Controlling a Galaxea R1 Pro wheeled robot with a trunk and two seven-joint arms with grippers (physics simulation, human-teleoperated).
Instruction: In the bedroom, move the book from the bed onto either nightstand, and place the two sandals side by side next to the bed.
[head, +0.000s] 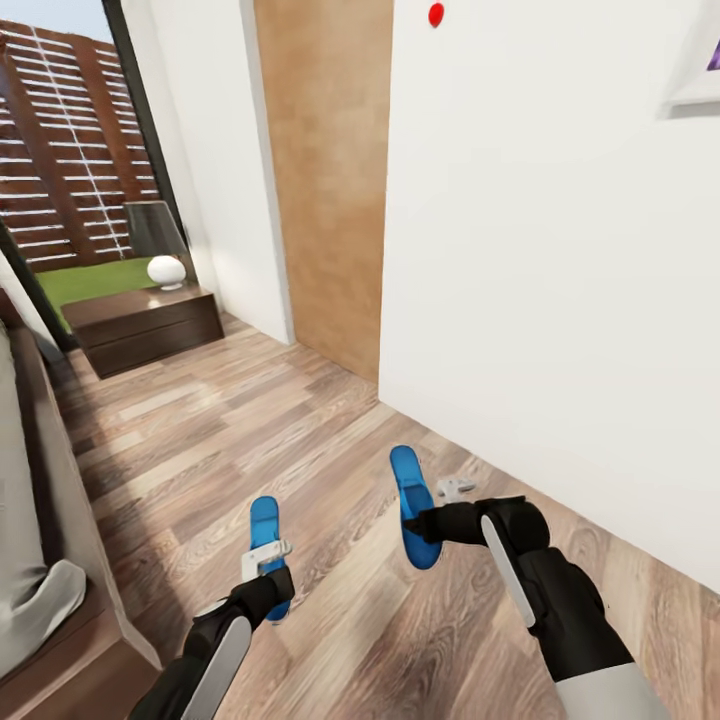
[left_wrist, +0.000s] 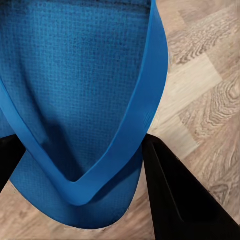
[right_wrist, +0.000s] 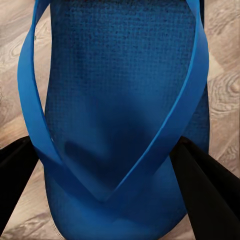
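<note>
You are carrying one blue sandal (head: 265, 530) in your left tool (head: 268, 580) at lower centre and the other sandal (head: 413, 505) in your right tool (head: 425, 523), both clamped above the wood floor (head: 230, 430), with the nightstand (head: 145, 325) at upper left.

two blue sandals: one sandal (head: 266, 545) at the left gripper (head: 270, 568), the other sandal (head: 414, 507) at the right gripper (head: 432, 522). two grippers. one nightstand (head: 145, 325), bearing one lamp (head: 157, 240) with a white round base (head: 166, 270). one bed (head: 40, 520). one red dot (head: 436, 14) and one framed picture (head: 698, 60) on the wall.
</note>
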